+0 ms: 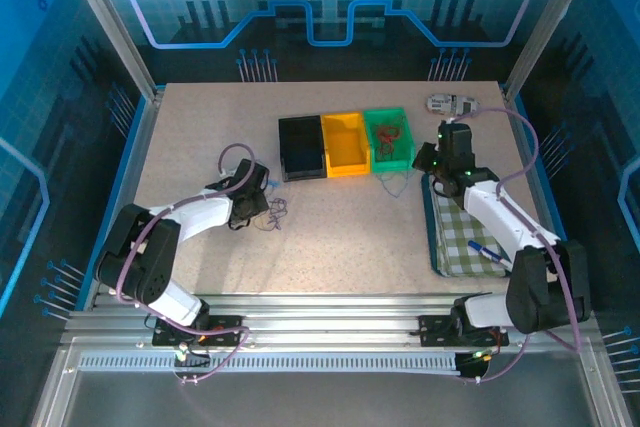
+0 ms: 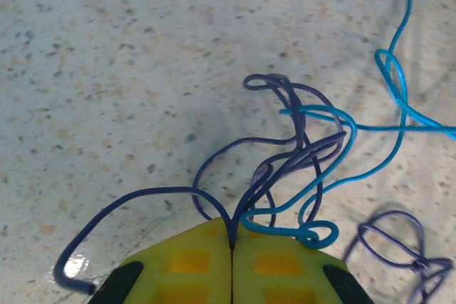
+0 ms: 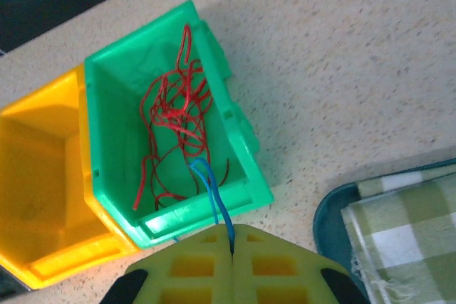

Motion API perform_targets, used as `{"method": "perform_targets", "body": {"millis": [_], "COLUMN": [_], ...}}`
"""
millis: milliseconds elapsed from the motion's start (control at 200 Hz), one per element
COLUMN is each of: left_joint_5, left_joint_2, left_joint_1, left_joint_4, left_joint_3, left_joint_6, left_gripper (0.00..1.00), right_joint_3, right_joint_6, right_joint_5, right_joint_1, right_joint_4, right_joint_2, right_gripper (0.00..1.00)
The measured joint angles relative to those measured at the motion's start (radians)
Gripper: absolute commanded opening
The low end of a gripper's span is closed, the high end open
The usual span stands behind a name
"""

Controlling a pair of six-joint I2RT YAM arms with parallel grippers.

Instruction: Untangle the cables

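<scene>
On the table lies a tangle of thin cables (image 2: 306, 151): dark blue strands looped through a light blue strand (image 2: 370, 165). My left gripper (image 2: 231, 230) is shut on a dark blue strand (image 2: 153, 194) at the tangle's near edge. From above, the left gripper (image 1: 260, 205) sits just left of the small cable bundle (image 1: 277, 212). The right gripper (image 3: 233, 233) is shut on a blue wire (image 3: 212, 194) that arches over the near wall of the green bin (image 3: 239, 129). Red wires (image 3: 174, 122) lie inside that bin. In the top view the right gripper (image 1: 432, 164) hovers beside the green bin (image 1: 404, 125).
A black bin (image 1: 302, 147) and a yellow bin (image 1: 346, 142) stand left of the green one. At the right, a teal tray (image 1: 436, 217) holds a green checked cloth (image 1: 465, 232) and a blue pen (image 1: 488, 248). A small white object (image 1: 450, 104) lies at the back right.
</scene>
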Motion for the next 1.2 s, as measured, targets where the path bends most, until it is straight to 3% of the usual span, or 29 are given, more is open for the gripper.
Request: {"method": "perform_targets", "body": {"millis": [225, 475, 701, 966, 1201], "left_joint_5": [0.086, 0.175, 0.185, 0.186, 0.186], "left_joint_2": [0.010, 0.029, 0.037, 0.037, 0.036], "left_joint_1": [-0.007, -0.032, -0.033, -0.034, -0.034], "left_joint_4": [0.073, 0.137, 0.141, 0.140, 0.141], "left_joint_3": [0.008, 0.038, 0.039, 0.039, 0.039], "left_joint_6": [0.043, 0.102, 0.101, 0.100, 0.101], "left_gripper": [0.00, 0.00, 0.00, 0.00, 0.00], "right_joint_3": [0.048, 0.350, 0.538, 0.598, 0.602], "right_joint_6": [-0.085, -0.169, -0.174, -0.154, -0.146], "right_joint_5": [-0.058, -0.160, -0.227, -0.279, -0.317], "right_joint_1": [0.024, 0.134, 0.145, 0.153, 0.186], "right_joint_4": [-0.008, -0.001, 0.048, 0.053, 0.049], "right_joint_2": [-0.016, 0.008, 0.148, 0.359, 0.399], "right_gripper": [0.00, 0.00, 0.00, 0.00, 0.00]}}
